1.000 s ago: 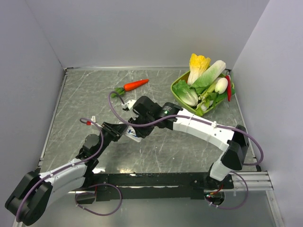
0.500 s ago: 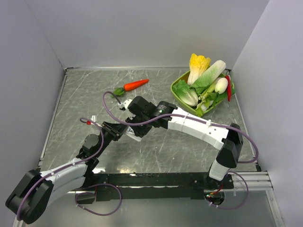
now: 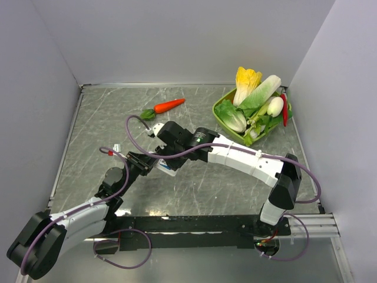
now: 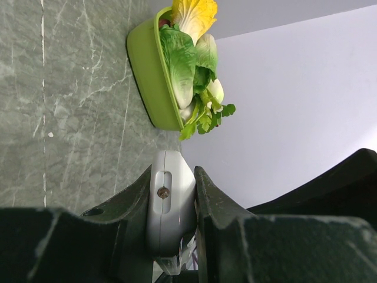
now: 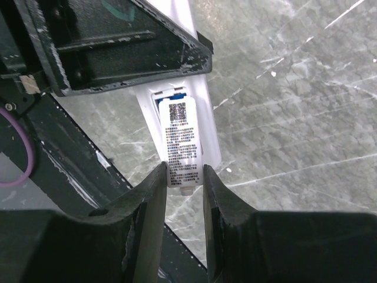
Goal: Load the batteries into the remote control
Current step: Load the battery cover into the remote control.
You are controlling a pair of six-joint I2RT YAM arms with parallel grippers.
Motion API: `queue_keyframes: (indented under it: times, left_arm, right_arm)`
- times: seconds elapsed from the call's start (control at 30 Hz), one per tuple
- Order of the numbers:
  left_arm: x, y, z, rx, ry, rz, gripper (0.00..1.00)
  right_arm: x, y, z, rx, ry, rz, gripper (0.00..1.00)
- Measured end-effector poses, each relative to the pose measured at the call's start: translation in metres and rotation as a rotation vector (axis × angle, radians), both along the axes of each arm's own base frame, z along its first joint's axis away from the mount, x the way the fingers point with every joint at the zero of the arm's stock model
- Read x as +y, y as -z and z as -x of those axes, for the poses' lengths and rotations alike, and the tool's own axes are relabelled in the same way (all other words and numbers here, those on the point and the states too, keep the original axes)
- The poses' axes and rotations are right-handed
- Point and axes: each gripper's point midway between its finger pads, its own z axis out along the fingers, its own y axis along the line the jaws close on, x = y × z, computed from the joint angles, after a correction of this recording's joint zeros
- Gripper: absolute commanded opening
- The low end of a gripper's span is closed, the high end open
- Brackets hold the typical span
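The white-grey remote control (image 4: 171,206) is clamped end-on between my left gripper's (image 4: 172,174) jaws, well above the table. In the right wrist view its back faces the camera (image 5: 210,138). My right gripper (image 5: 185,172) is shut on a white cover plate (image 5: 181,138) with a printed label, which lies along the remote's back. A sliver of blue battery (image 5: 175,90) shows at the plate's far end. From above, both grippers meet at the remote (image 3: 166,169), left of the table's middle.
An orange carrot (image 3: 169,105) lies at the back of the table. A green tray (image 3: 219,117) piled with leafy vegetables stands at the back right and also shows in the left wrist view (image 4: 150,76). The black base rail (image 3: 188,224) runs along the near edge.
My right arm's wrist has shifted a little to the left, closer over the remote. The left arm and the remote have not moved.
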Motion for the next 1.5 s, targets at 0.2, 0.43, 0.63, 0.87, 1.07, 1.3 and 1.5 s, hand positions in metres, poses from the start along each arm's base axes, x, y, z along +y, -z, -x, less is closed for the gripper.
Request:
queue_keyframes:
  times: [0.2,0.43,0.63,0.87,1.07,1.3,1.5]
  left_arm:
    - [0.0000,0.0000,0.0000,0.000,0.000,0.000,0.01]
    - [0.0003,-0.0030,0.0007,-0.006,0.000,0.009,0.01]
    - [0.0005,-0.0045,0.0010,-0.009,0.001,0.012,0.01]
    - [0.0004,-0.0047,0.0010,-0.006,0.001,0.018,0.01]
    - [0.0003,-0.0048,0.0011,0.002,0.001,0.027,0.01]
    - [0.0002,-0.0048,0.0013,0.009,0.002,0.035,0.01]
    - [0.0003,-0.0050,0.0013,0.013,0.001,0.040,0.01]
  right_arm:
    - [0.0075,-0.0029,0.0012,-0.022,-0.010,-0.018,0.00]
    - [0.0067,-0.0018,0.0014,-0.027,-0.008,-0.009,0.00]
    - [0.0063,0.0004,0.0007,-0.036,-0.005,0.005,0.00]
    - [0.0091,-0.0006,0.0003,-0.042,-0.016,0.009,0.00]
    - [0.0077,-0.0003,0.0034,-0.046,-0.026,0.023,0.00]
    - [0.0014,0.0001,0.0017,-0.057,-0.014,0.051,0.00]
    - [0.0001,0.0003,0.0008,-0.061,-0.009,0.057,0.00]
